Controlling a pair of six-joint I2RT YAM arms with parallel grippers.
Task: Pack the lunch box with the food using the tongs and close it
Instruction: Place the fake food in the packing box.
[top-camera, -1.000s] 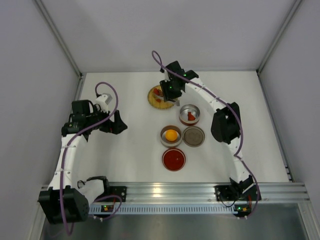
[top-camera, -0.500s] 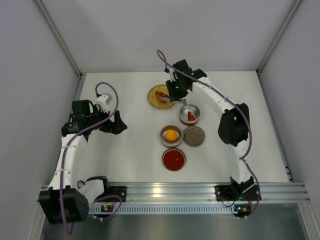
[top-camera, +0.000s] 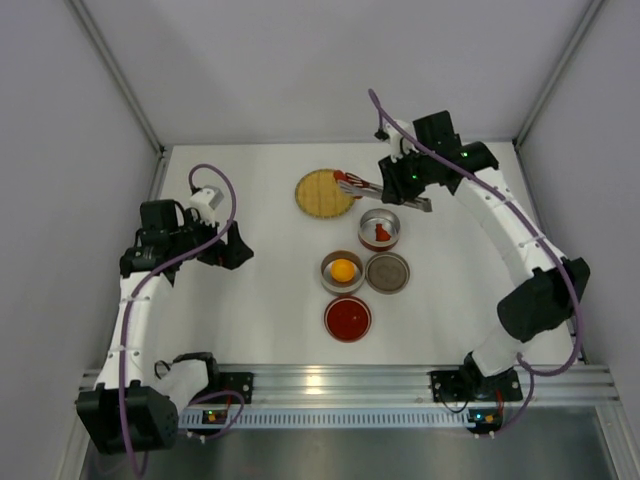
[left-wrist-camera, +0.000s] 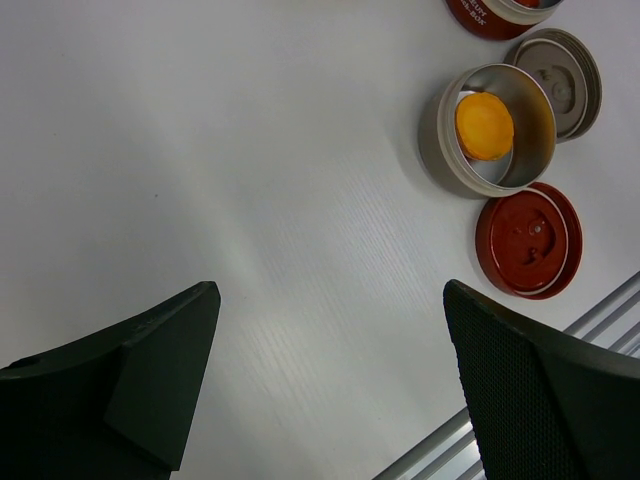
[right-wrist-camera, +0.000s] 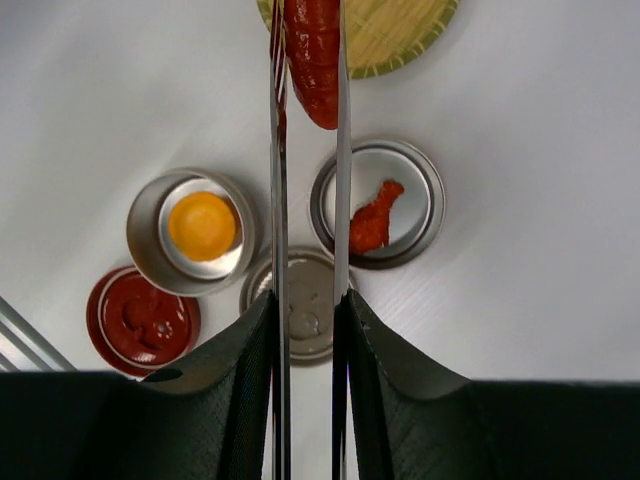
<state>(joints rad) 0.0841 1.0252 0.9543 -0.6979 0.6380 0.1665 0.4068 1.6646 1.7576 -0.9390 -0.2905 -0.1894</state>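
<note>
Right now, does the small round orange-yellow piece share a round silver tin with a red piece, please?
No, the orange-yellow piece lies alone; the red piece occupies the neighbouring tin.

Red piece (right-wrist-camera: 312, 60), perhaps sausage, between tongs (right-wrist-camera: 342, 200)

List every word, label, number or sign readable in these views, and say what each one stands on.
White lettering on the red side of the tin, at the top edge of the left wrist view: cut off and too blurred to read.
Raised marks on the red lid: no legible characters.
Raised marks on the grey lid: no legible characters.
Nothing else in any view carries readable text.
</note>
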